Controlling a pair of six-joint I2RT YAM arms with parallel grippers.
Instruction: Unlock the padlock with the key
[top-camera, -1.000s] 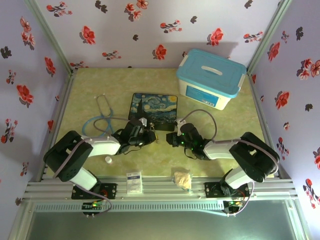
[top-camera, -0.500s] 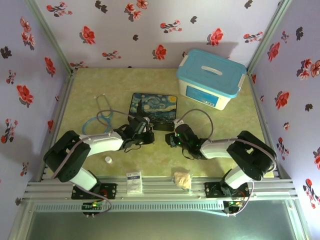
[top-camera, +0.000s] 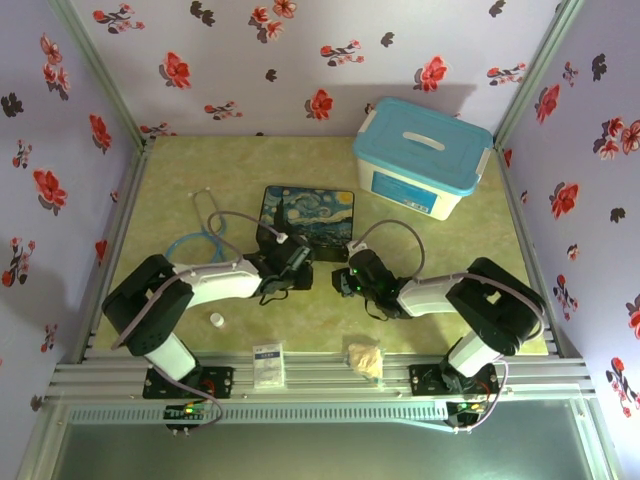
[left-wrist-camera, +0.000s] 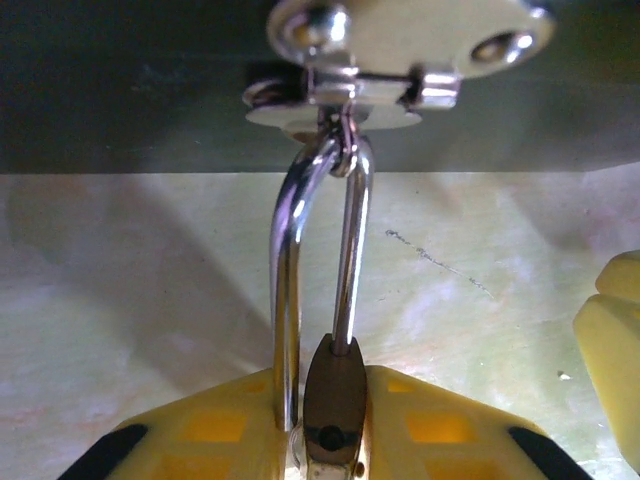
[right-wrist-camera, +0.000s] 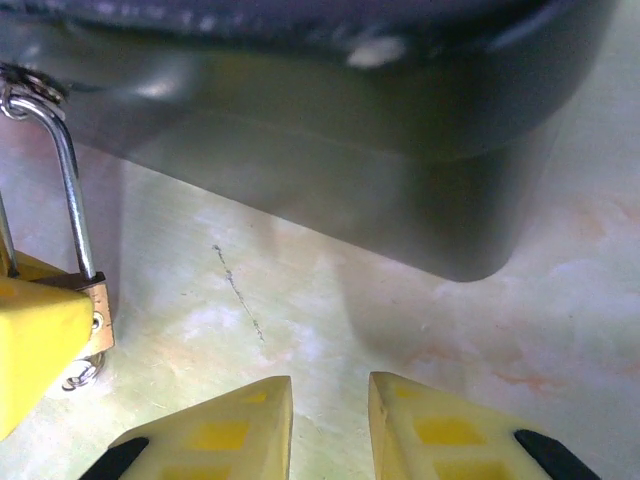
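**Top view.** Your left gripper (top-camera: 296, 268) lies low over the table (top-camera: 180, 180), at the 6 o'clock edge of the Starry Night tin (top-camera: 310, 215). Your right gripper (top-camera: 347, 281) lies at the tin's 5 o'clock, near the left one, and the two point toward each other. A blue-lidded box (top-camera: 425, 160) stands at the tin's 1 o'clock. A stethoscope (top-camera: 205, 230) lies at its 9 o'clock. A small white cap (top-camera: 216, 320) lies at its 7 o'clock, well apart.

**Left wrist view.** The padlock (left-wrist-camera: 333, 400) sits at 6 o'clock. Its brass body is between the yellow fingers (left-wrist-camera: 200, 435), but your left jaws are partly open, not clenched on it. The silver shackle (left-wrist-camera: 287, 270) rises toward 12 o'clock and passes through the tin's latch (left-wrist-camera: 345, 100). One yellow finger of your right gripper shows at 3 o'clock, apart from the padlock.

**Right wrist view.** Your right fingers (right-wrist-camera: 235, 430) sit at 6 o'clock. They are slightly parted with bare table between them, and the jaws are released. The padlock is at 9 o'clock, against a yellow left finger, with its shackle running up to the latch at 11 o'clock. A small silver piece (right-wrist-camera: 82, 372) shows just under the brass body. You cannot tell from here whether it is the key.
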